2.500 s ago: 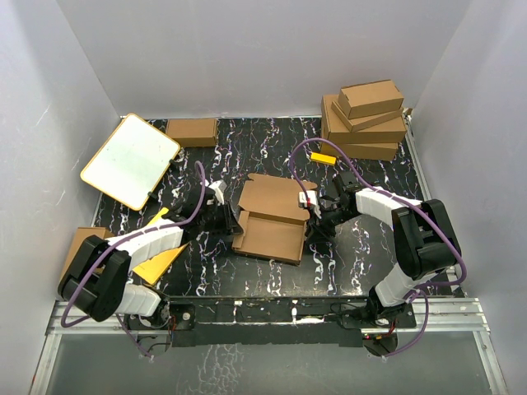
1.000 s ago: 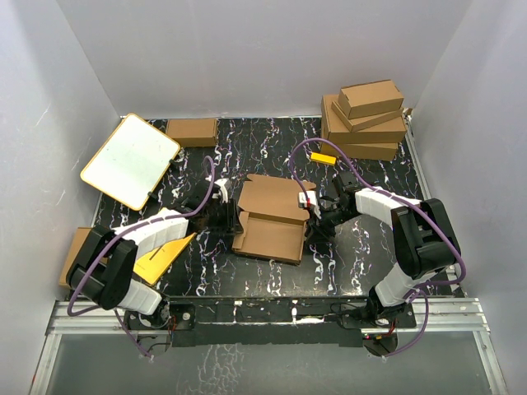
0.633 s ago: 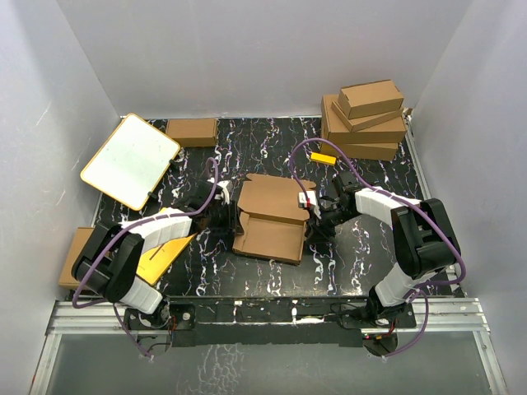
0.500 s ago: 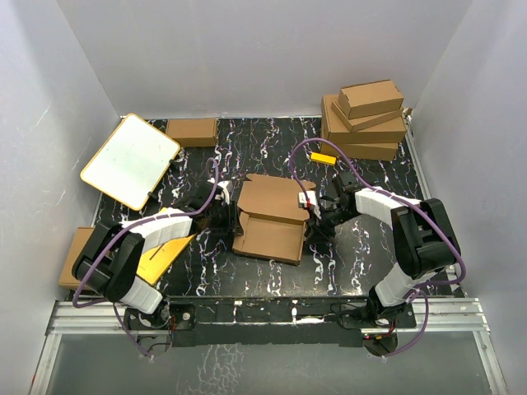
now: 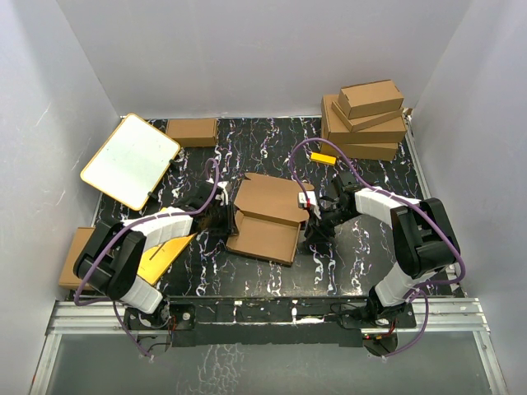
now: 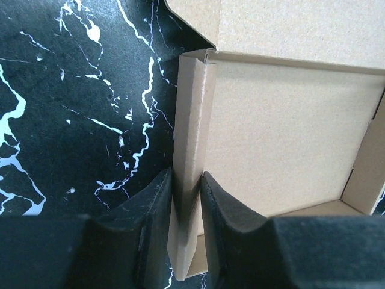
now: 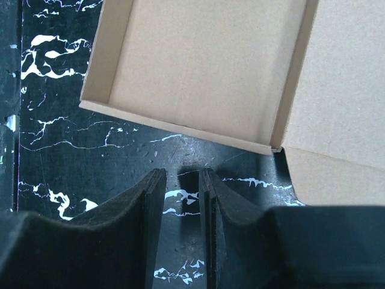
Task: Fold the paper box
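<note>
From above I see a black, white-veined table [image 5: 346,255] with the paper box [image 5: 265,216] lying near its middle, between my two arms. The box is plain brown cardboard, partly formed: a shallow open tray on the near side, with a wide lid panel spreading from its far edge.

The left gripper [image 5: 221,216] is at the box's left edge. Through the left wrist camera, its two dark fingers [image 6: 157,198] press on either side of the upright left side wall of the tray, clamping it.

The right gripper [image 5: 314,224] sits just beside the box's right edge. Through the right wrist camera, its fingers [image 7: 150,198] stand a narrow gap apart with only bare table between them. They hold nothing, and the tray's wall lies just beyond their tips, not touching.

Far right, a stack of brown boxes [image 5: 366,119] is piled up, with a small yellow object [image 5: 322,158] in front of it. Far left, a white board with an orange rim [image 5: 132,159] leans tilted, and a small brown box [image 5: 192,130] lies beside it. A yellow flat card [image 5: 160,253] lies under the left arm.
</note>
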Tool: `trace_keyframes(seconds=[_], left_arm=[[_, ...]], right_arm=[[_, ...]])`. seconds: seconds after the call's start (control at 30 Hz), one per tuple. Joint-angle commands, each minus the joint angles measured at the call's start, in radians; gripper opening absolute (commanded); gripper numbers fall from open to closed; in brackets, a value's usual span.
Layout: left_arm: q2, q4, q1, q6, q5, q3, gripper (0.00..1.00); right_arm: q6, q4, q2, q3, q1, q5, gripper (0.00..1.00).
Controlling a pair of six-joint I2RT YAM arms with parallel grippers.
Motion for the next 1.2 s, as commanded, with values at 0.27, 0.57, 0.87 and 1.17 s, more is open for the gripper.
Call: trace_keyframes(seconds=[0.27, 0.57, 0.87, 1.17], left_arm=[[0.02, -0.077, -0.007, 0.026, -0.063, 0.044, 0.01], [0.016, -0.134, -0.053, 0.033, -0.151, 0.09, 0.03], [0.004, -0.162, -0.056, 0.027, -0.157, 0.128, 0.19], [0.005, -0.177, -0.056, 0.025, -0.181, 0.139, 0.23]], right_arm=[[-0.021, 0.012, -0.002, 0.028, 0.006, -0.055, 0.35], [-0.02, 0.009, -0.001, 0.03, 0.005, -0.06, 0.35], [0.022, -0.042, 0.004, 0.08, 0.005, -0.171, 0.37], [0.052, -0.028, -0.001, 0.081, 0.003, -0.172, 0.37]])
